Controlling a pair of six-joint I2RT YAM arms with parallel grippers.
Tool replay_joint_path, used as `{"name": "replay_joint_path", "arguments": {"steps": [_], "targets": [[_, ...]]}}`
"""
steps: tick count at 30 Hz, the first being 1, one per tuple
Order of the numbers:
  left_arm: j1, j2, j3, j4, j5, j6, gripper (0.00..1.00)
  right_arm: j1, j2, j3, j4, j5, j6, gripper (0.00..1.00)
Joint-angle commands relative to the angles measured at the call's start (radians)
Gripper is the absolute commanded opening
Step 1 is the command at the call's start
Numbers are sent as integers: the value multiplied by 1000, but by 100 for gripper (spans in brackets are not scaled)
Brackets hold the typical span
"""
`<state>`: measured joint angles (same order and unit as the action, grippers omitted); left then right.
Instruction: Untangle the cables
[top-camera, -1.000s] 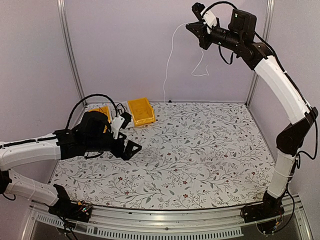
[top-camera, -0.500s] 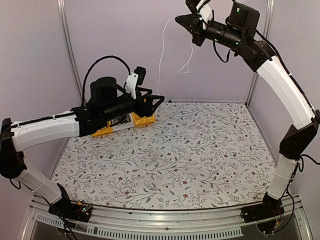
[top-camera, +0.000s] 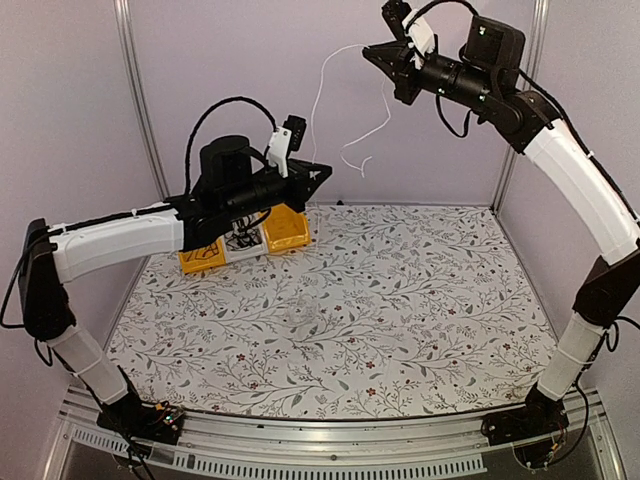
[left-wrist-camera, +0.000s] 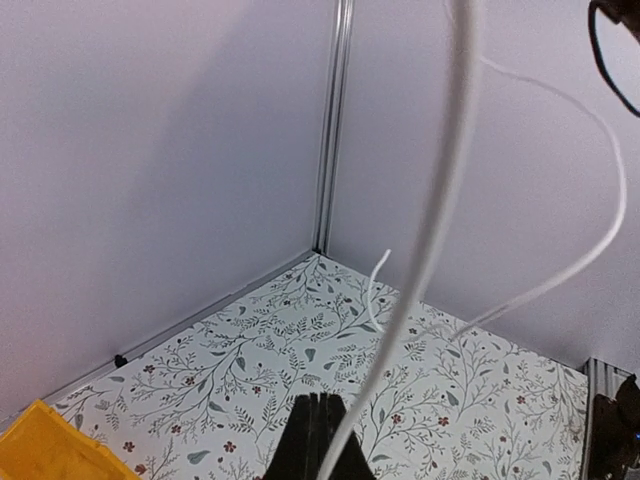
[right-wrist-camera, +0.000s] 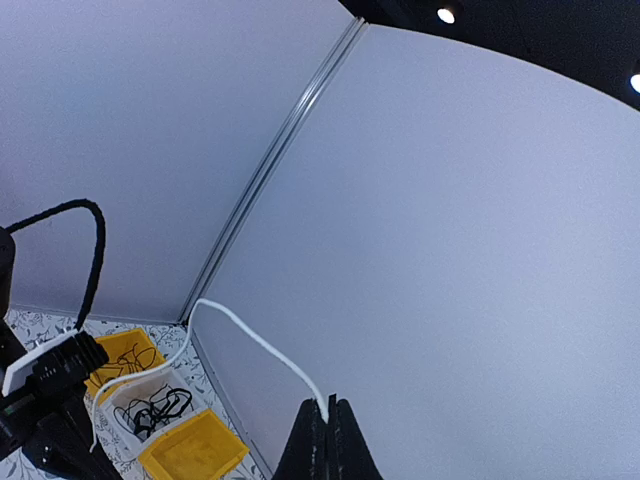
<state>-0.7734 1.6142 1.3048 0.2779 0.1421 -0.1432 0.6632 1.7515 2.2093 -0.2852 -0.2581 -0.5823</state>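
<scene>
Top: fixed, high, near edge, faces back wall (top-camera: 240, 90). Left wrist: aloft, faces far-right corner (left-wrist-camera: 335, 120). Right wrist: higher, looks down-left at bins (right-wrist-camera: 190, 450). All share cable (left-wrist-camera: 460, 80).

White links (top-camera: 115, 238), black joints (top-camera: 45, 290), looped black wiring (top-camera: 215, 112)

The right gripper (right-wrist-camera: 322, 418) has its two dark fingers pressed together partway along the white cable (right-wrist-camera: 250, 345). The cable arcs up and leftward, then drops toward the left arm (right-wrist-camera: 45, 395) (its lower end is lost there). By the wall, two yellow bins (right-wrist-camera: 195, 448) flank a pale tray (right-wrist-camera: 120, 392) holding black cables (right-wrist-camera: 150, 412).
</scene>
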Motion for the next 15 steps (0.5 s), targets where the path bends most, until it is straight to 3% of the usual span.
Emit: {"name": "replay_joint_path", "arguments": {"steps": [1, 2, 3, 5, 7, 10, 15], "targets": [[20, -61, 77, -39, 1, -12, 0, -143, -54, -217, 5, 71, 211, 0], [23, -67, 99, -58, -5, -17, 0, -191, -60, -280, 0, 93, 264, 0], [24, -71, 123, -75, -11, -19, 0, -234, -63, -341, -11, 95, 351, 8], [25, -71, 180, -99, -18, -26, 0, -280, -66, -438, -39, 78, 419, 37], [23, -61, 247, -116, -28, -43, 0, -286, -100, -536, -24, -28, 423, 52], [19, -33, 346, -130, -65, -75, 0, -270, -200, -692, 63, -271, 415, 57], [-6, 19, 476, -152, -139, -86, 0, -126, -311, -889, 202, -462, 373, 55]]}}
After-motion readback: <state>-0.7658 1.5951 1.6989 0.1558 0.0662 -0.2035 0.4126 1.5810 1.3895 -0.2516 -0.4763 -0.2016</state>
